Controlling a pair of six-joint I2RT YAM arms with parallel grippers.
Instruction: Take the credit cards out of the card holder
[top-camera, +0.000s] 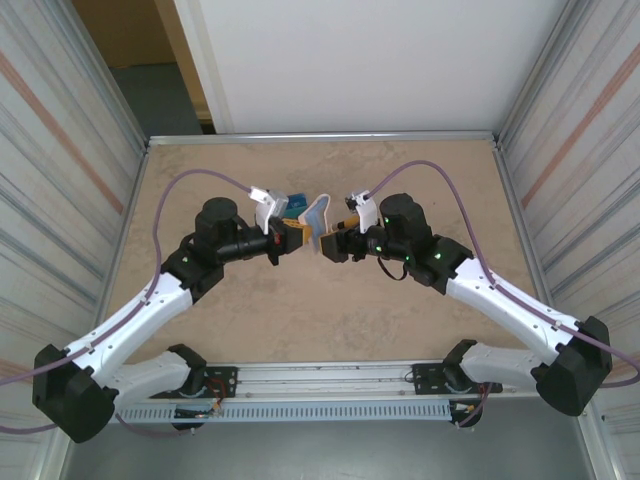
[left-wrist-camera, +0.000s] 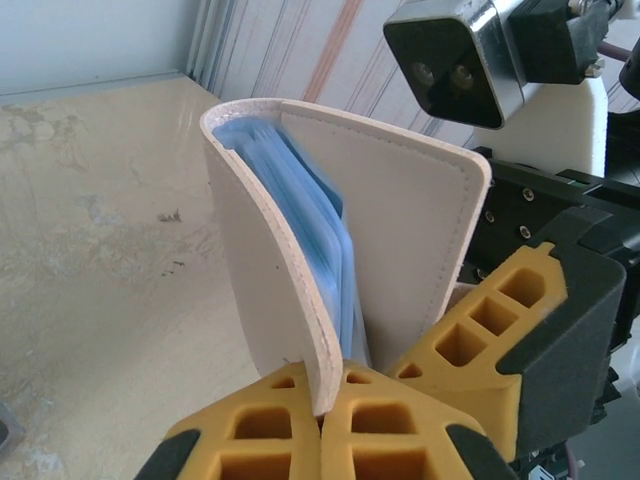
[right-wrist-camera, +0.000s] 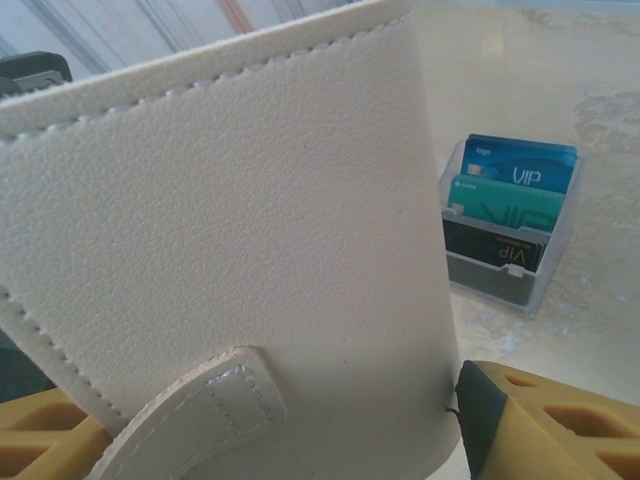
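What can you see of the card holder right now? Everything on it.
The card holder is beige, stitched, leather-like material, held upright and partly opened in a V. Pale blue glossy sleeves show inside; its snap tab is unfastened. The left gripper pinches the curved front flap's lower edge; the fingers of the right gripper flank the other flap.

Holder (top-camera: 316, 220) — between left tool (top-camera: 297, 238), right tool (top-camera: 329, 244)
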